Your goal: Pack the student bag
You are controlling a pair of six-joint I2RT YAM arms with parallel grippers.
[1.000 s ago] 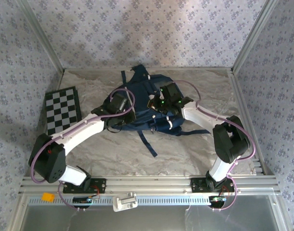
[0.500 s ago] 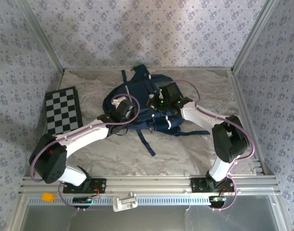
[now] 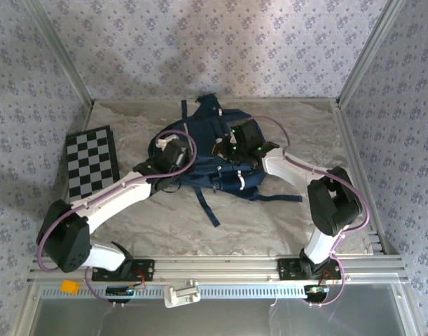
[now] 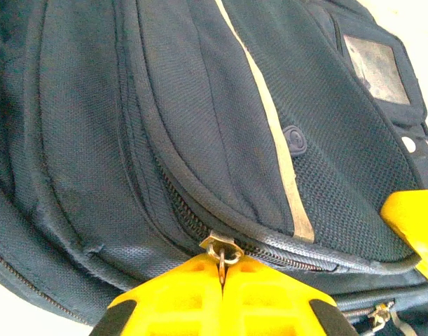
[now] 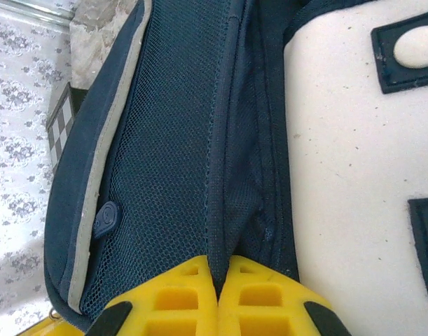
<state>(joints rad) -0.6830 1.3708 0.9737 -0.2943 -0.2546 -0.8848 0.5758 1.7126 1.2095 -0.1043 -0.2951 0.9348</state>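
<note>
soft, slack student bag (image 3: 206,140) lies under both grippers
left gripper (image 4: 221,269) pinches the zipper pull (image 4: 221,246); right gripper (image 5: 215,276) pinches a seam (image 5: 224,175). cloth likely sags: best held by seams or pull.

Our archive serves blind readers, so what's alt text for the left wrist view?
The left gripper is shut on the metal zipper pull of the navy student bag; a light stripe runs across its mesh front pocket.
</note>
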